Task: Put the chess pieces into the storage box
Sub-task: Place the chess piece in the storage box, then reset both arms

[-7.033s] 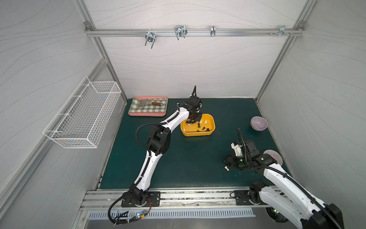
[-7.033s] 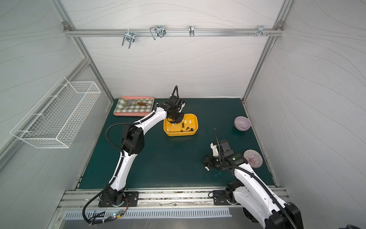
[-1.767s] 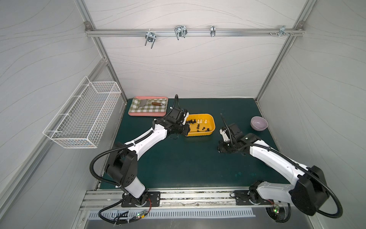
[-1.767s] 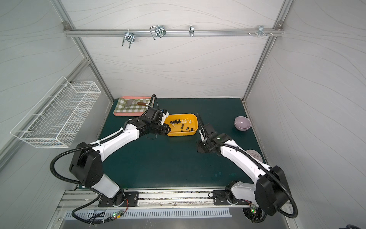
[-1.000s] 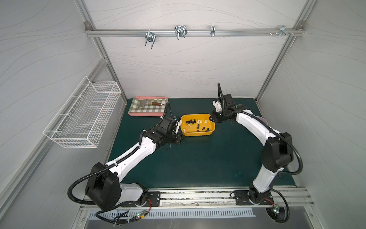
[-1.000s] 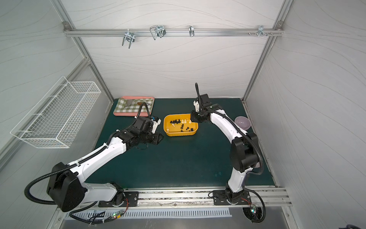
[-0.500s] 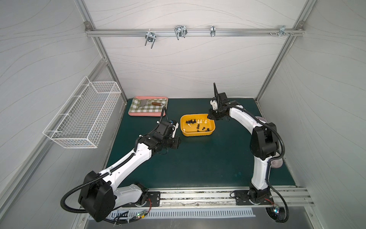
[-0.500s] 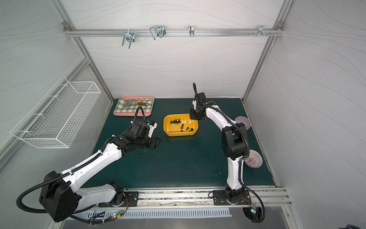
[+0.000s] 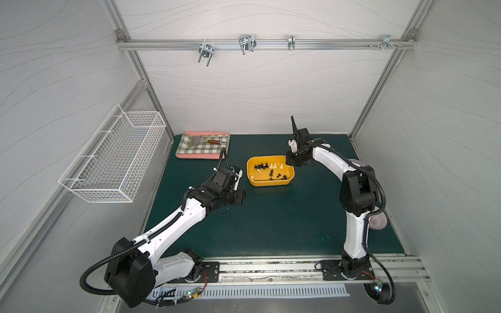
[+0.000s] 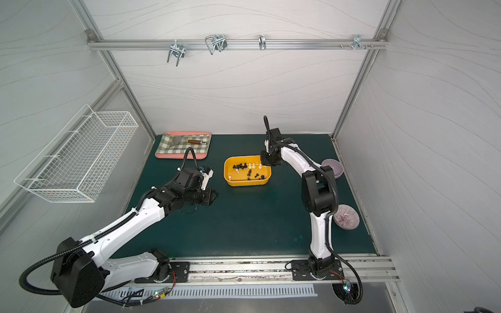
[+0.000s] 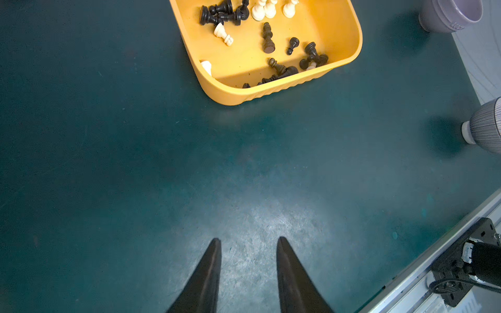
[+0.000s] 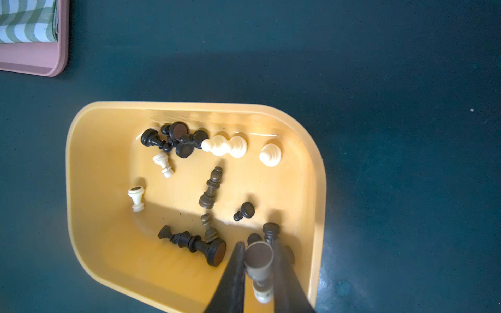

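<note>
The chess pieces [image 12: 211,187] sit inside the storage box [image 12: 70,168], a shallow yellow-orange tub standing on the green mat [image 9: 284,216] toward the far side of the table. A black cluster is bunched against the tub's far wall with three cream-white ones upright just beside it. The rest (black, dark brown and two cream-white) lie tipped over across its floor. The right gripper [image 12: 257,244] hangs over the box's far right corner. Its fingers [image 12: 235,271] are pressed onto a pale piece [image 12: 260,273], pinched between them with its round felt base turned toward the wrist camera and its outline slightly blurred. The left gripper [image 11: 248,239] is out over bare mat near the box's front left corner and apart from it. Its two dark fingers [image 11: 211,271] are spread with nothing between them. A pink-rimmed checkered tray [image 9: 202,156] lies at the far left corner of the mat, and a tool [image 9: 214,141] with a brown handle rests on it. A white wire basket [image 9: 113,160] hangs on the left wall. A lilac bowl [image 10: 334,166] and a striped bowl [image 10: 347,216] stand along the mat's right edge, both partly hidden behind the right arm.
</note>
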Controlling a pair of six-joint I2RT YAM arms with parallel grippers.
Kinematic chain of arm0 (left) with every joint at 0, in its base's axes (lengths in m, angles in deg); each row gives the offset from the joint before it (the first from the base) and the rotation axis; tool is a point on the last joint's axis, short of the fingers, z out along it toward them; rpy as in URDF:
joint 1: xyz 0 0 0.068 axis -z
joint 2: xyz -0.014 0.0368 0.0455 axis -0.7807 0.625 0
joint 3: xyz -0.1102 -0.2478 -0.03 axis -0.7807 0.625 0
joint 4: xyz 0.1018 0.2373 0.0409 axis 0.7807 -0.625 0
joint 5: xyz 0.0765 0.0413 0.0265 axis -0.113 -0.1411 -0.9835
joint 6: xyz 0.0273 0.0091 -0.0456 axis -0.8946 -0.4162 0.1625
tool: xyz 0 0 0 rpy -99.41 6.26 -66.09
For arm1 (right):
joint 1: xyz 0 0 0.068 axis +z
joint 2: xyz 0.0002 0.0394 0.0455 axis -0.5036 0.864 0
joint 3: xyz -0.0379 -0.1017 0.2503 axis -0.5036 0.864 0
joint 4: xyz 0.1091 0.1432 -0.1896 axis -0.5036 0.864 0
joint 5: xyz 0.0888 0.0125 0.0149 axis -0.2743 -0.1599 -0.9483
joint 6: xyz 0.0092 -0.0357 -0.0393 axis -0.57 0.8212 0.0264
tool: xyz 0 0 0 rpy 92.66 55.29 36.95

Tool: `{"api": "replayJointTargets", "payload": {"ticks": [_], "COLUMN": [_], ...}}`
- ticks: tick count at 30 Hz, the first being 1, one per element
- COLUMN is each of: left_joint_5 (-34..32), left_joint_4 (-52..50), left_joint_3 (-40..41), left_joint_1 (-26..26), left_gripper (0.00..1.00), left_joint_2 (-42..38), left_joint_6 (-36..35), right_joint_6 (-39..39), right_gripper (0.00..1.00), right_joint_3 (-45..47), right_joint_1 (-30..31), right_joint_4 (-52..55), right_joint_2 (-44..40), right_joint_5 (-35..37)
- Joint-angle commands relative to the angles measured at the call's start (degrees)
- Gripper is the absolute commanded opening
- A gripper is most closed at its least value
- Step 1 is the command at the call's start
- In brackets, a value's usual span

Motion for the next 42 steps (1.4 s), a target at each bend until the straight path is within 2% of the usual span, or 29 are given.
{"api": "replayJointTargets", "payload": {"ticks": [1,8,18,31,37,42], "left_joint_5": [-0.87,-1.67,-3.35,-7.22,-9.09,-9.80], "left_joint_4": [-0.60,-2.56,-2.98,-2.29,-1.36,2.34], "left_joint_3": [-0.17,-1.27,-1.63,-1.57,-1.15,1.59], "left_joint_1": [-0.26,-0.22,-0.26,-1.48,-5.14,-10.21], "left_gripper": [0.36,0.36,0.36,0.36,0.37,0.40], "left_joint_2": [-1.55,-1.69,-2.22,-3.08,-3.78,-6.18], "left_joint_6": [0.69,-0.27,-0.93,-1.80,-2.56,-2.88], "right_joint_6": [1.21,1.30,1.31,1.92,1.23,0.89], "right_gripper": [0.24,0.32,0.33,0.33,0.33,0.32], "right_joint_3": [-1.86,-2.38,0.51,12.98,18.85,26.50], "right_joint_1": [-0.33,-0.33,-1.51,-7.35,-10.60,-12.09], "right_joint_4": [2.30,2.79,1.72,-2.89,-5.72,-9.88], "right_joint_2": [0.49,-0.46,-6.18,-20.59,-26.59,-31.64], "right_joint_5": [0.21,0.90,0.43,0.34,0.88,2.07]}}
